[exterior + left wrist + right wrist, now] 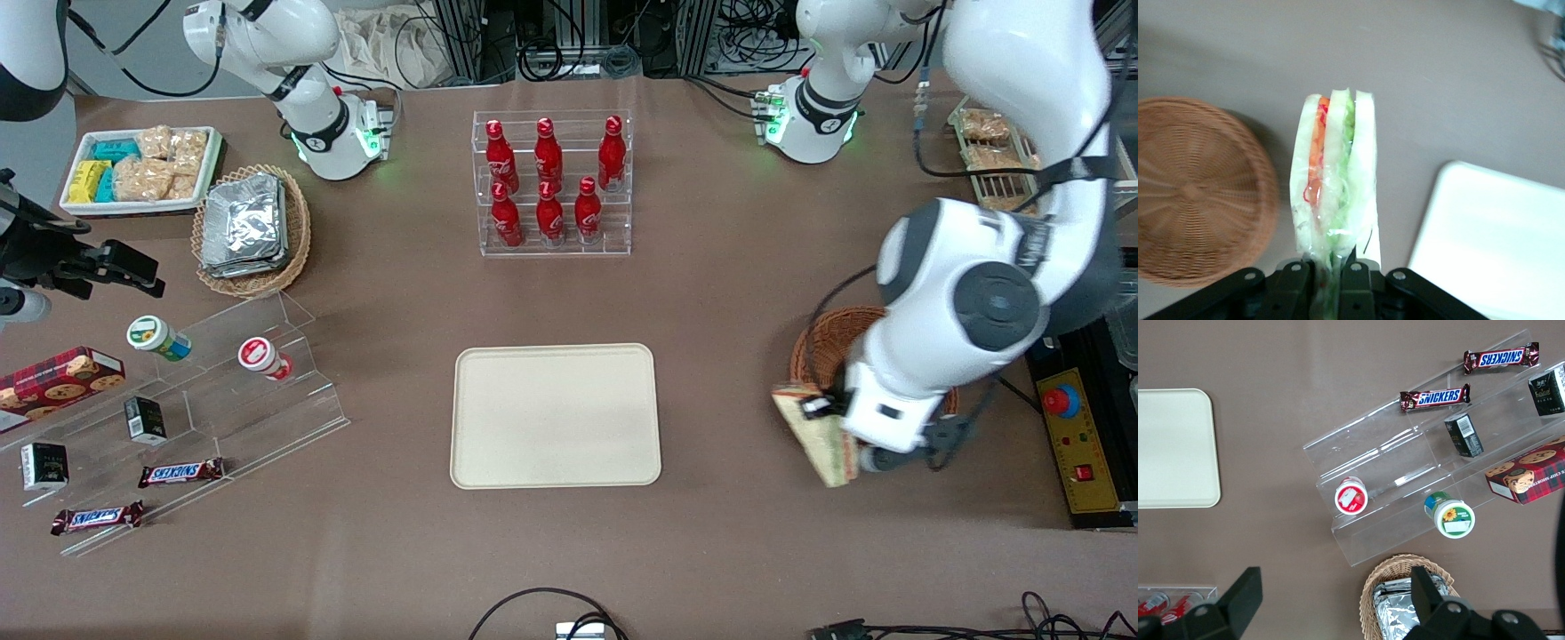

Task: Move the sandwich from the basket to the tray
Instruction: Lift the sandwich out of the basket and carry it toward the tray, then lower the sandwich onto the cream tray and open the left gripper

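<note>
We see the sandwich (1333, 180) as a wedge of pale white bread slices standing on edge, with an orange-red layer and a green layer between them, all under a clear glossy wrap. In the front view the sandwich (822, 436) shows its tan crust face and hangs tilted in the air, off the table.

The left arm bends down from the working arm's end of the table, its thick white elbow over the basket (831, 342) and its wrist turned low toward the front camera. The gripper (827, 407) sits well above the basket's rim on the side toward the tray (555, 415).

In the wrist view the gripper (1333, 275) has its two dark fingers (1293, 280) clenched on the sandwich's lower end, one on each bread face, so the wedge sticks straight out past the fingertips. We find the sandwich lifted clear of the reddish-brown basket (1198, 190), beside it, over bare table between basket and cream tray (1491, 240)
</note>
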You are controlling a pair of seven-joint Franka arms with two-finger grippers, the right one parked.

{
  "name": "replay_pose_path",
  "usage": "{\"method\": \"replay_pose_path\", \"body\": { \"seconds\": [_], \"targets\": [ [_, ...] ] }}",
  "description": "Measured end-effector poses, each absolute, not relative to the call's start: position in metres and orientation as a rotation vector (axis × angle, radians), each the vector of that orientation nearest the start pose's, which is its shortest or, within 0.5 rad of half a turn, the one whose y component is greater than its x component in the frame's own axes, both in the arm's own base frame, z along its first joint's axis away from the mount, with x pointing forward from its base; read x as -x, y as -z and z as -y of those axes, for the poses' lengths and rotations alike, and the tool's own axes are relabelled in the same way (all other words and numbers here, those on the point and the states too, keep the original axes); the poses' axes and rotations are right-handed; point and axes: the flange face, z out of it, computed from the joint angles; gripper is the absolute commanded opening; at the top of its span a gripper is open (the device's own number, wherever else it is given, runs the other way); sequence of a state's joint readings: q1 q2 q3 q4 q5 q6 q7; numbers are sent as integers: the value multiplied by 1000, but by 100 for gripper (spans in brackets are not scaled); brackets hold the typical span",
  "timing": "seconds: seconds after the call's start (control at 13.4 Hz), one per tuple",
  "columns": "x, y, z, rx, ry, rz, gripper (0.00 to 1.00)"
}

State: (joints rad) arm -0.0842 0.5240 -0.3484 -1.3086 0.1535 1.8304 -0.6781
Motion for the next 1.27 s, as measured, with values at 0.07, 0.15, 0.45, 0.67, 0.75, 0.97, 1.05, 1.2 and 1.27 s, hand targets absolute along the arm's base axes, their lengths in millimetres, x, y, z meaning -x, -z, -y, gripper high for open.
{"method": "replay_pose_path", "body": {
  "seconds": [0.07, 0.15, 0.45, 0.67, 0.75, 0.97, 1.05, 1.2, 1.27],
  "targets": [
    [-660, -444, 274, 3168, 1, 320, 0],
    [-653, -427, 309, 3180, -29, 241, 0],
    [-629, -334, 415, 3217, -125, 15, 0],
    [-617, -274, 437, 3200, -219, -45, 20],
    [-615, -263, 439, 3192, -242, -53, 38],
    [-614, -252, 437, 3181, -262, -54, 100],
    [-615, -253, 436, 3181, -258, -54, 100],
    [-621, -263, 432, 3189, -233, -40, 100],
    [-627, -273, 426, 3196, -208, -23, 100]
  ]
}}
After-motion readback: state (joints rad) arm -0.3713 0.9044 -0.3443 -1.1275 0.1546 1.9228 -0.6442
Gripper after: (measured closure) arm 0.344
